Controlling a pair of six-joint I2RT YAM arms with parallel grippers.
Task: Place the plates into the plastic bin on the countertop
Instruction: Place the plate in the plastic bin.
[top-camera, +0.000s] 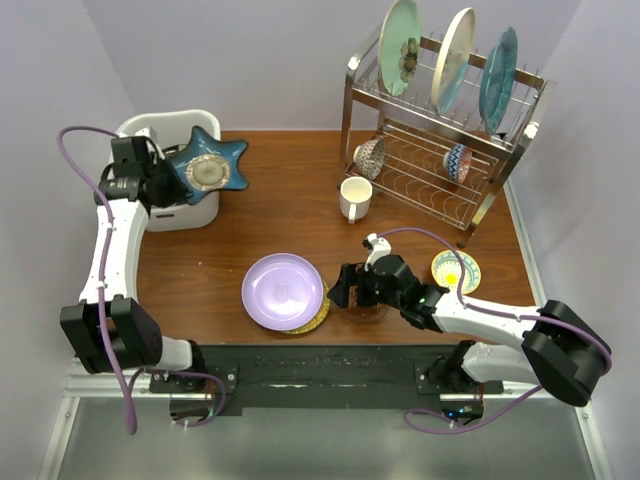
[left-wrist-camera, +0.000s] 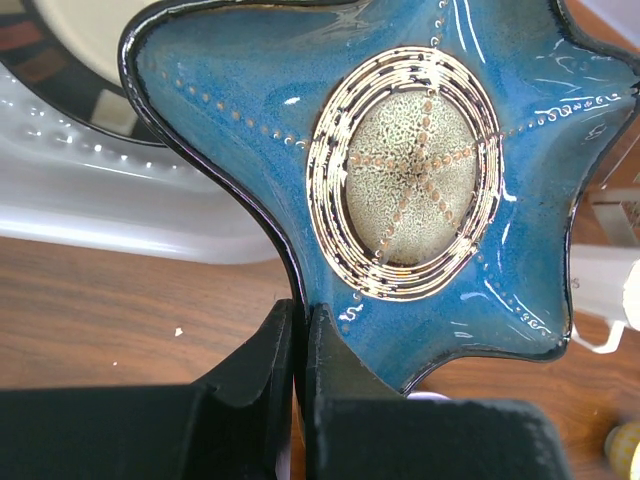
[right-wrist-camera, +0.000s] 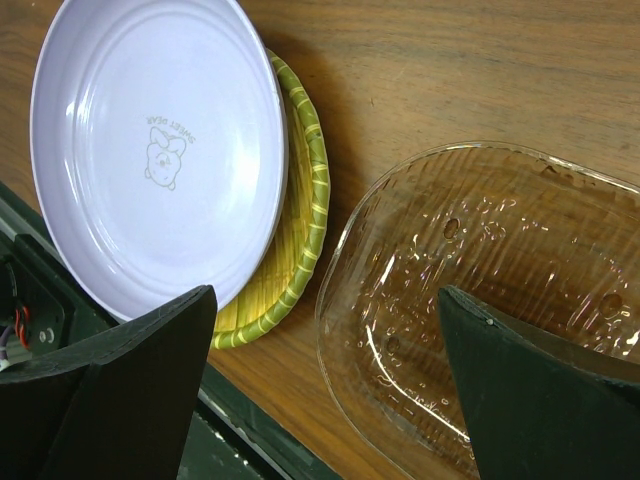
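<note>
My left gripper (top-camera: 168, 178) is shut on the rim of the blue star-shaped dish (top-camera: 208, 167), holding it over the near right part of the white plastic bin (top-camera: 160, 126). In the left wrist view the dish (left-wrist-camera: 420, 170) fills the frame, one arm pinched between the fingers (left-wrist-camera: 262, 370); a black-rimmed cream plate (left-wrist-camera: 85, 40) lies in the bin. My right gripper (top-camera: 345, 287) is open and empty over a clear glass dish (right-wrist-camera: 490, 300), beside the lavender plate (top-camera: 282, 291) that rests on a yellow-green woven plate (right-wrist-camera: 295, 220). Three plates (top-camera: 455, 60) stand in the wire rack.
A steel wire dish rack (top-camera: 440, 150) stands at the back right with two small bowls on its lower shelf. A white mug (top-camera: 355, 198) stands in front of it. A small yellow-patterned bowl (top-camera: 455, 269) sits near my right arm on the wood countertop (top-camera: 270, 220).
</note>
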